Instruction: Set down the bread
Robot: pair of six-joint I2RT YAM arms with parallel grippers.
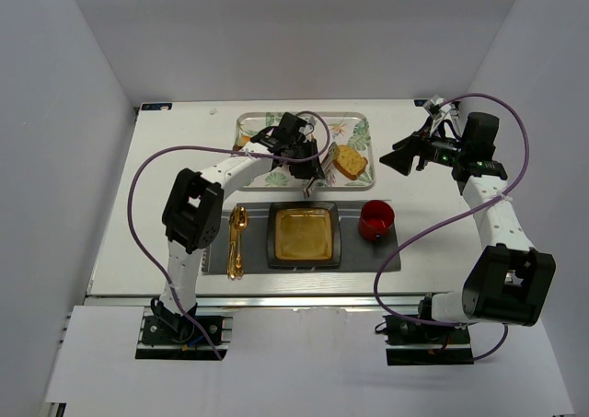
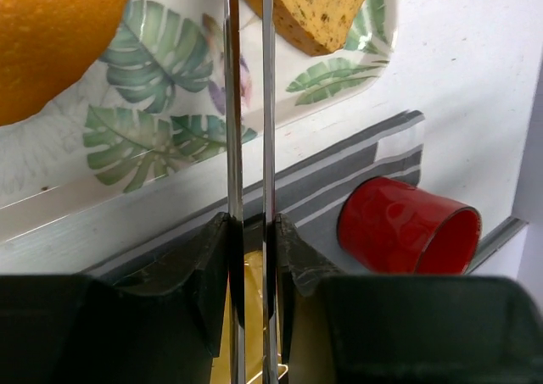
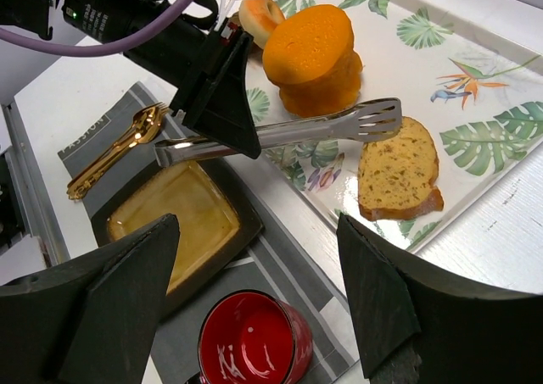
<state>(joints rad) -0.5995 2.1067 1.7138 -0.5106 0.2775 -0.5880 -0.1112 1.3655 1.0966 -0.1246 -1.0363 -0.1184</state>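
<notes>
Our left end effector [image 3: 212, 96] grips metal tongs [image 3: 339, 123], tips over the tray [image 3: 399, 70] beside the bread [image 3: 397, 170] to pinch it; our right end effector [image 3: 254, 265] waits open.

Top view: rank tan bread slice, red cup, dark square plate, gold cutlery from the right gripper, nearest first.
From the right gripper:
1. Tan bread slice, on the leaf-print tray.
2. Red cup, grey mat's right end.
3. Dark square plate, mat centre.
4. Gold cutlery, mat's left end.
</notes>
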